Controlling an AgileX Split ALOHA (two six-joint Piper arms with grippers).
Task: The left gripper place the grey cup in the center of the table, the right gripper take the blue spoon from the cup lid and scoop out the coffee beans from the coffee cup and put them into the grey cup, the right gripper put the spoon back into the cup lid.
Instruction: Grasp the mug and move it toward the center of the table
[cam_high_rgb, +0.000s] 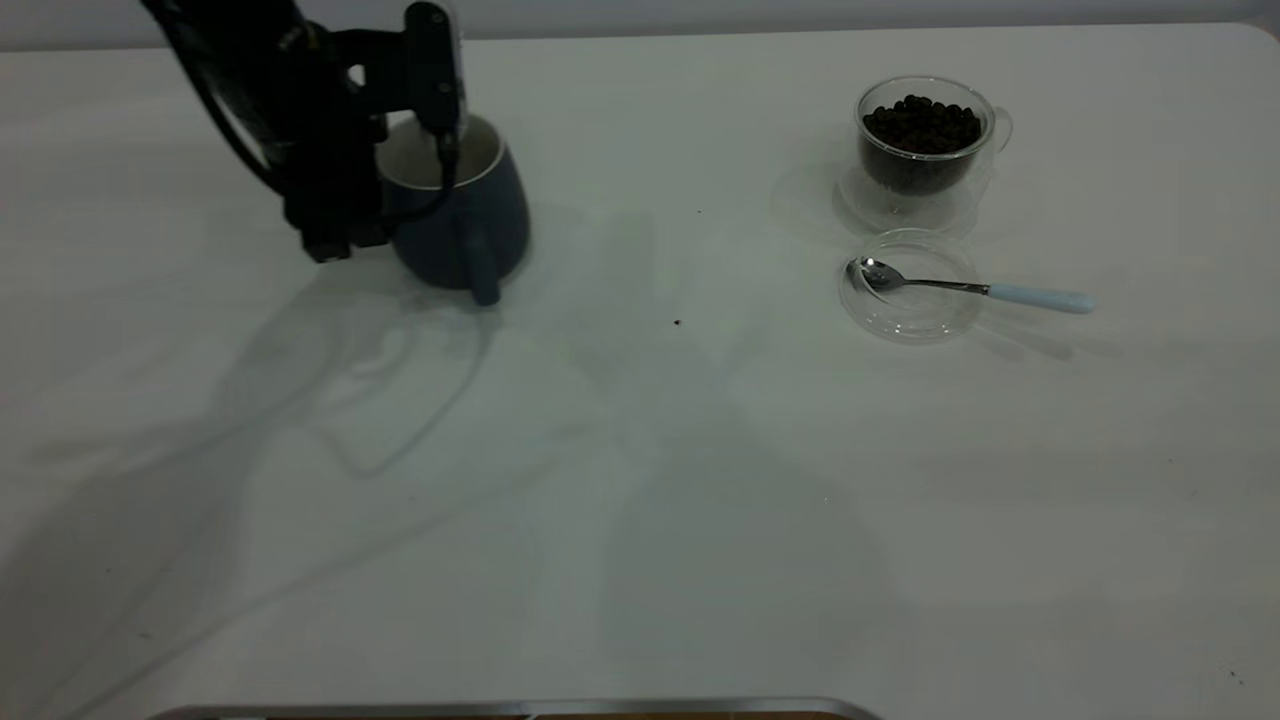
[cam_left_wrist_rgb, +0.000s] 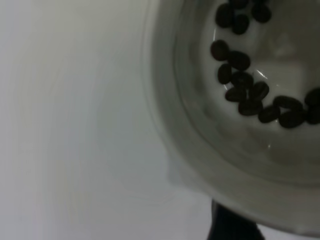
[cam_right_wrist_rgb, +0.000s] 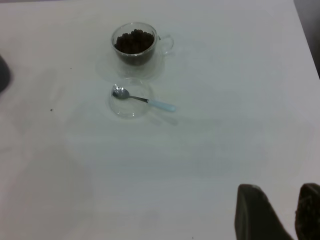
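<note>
The white worktop (cam_high_rgb: 640, 480) carries everything, and the largest thing on it, the grey mug (cam_high_rgb: 470, 215), stands far over on the left side, well short of the centre where it belongs. The left hand (cam_high_rgb: 440, 140) is at the mug's left side, its fingers open and outside the wall, so it does not look clamped on the mug, though contact itself is hard to rule out. The left wrist view shows the mug's pale inside with a scatter of coffee beans (cam_left_wrist_rgb: 250, 95) already lying at the bottom. Well apart, on the right side, the clear glass coffee cup (cam_high_rgb: 925, 140) stands upright, heaped with dark beans (cam_high_rgb: 920, 125). Just in front of it lies the glass cup lid (cam_high_rgb: 912, 287), with the blue spoon (cam_high_rgb: 975, 288) resting across it, bowl inside the lid and pale handle sticking out over the rim. The right hand (cam_right_wrist_rgb: 280, 215) hovers near its own edge of the worktop, far from the spoon, its fingers apart and holding nothing. Judging by this, the task is at its first step: the mug is not yet centred, and the scooping and spoon return remain.
</note>
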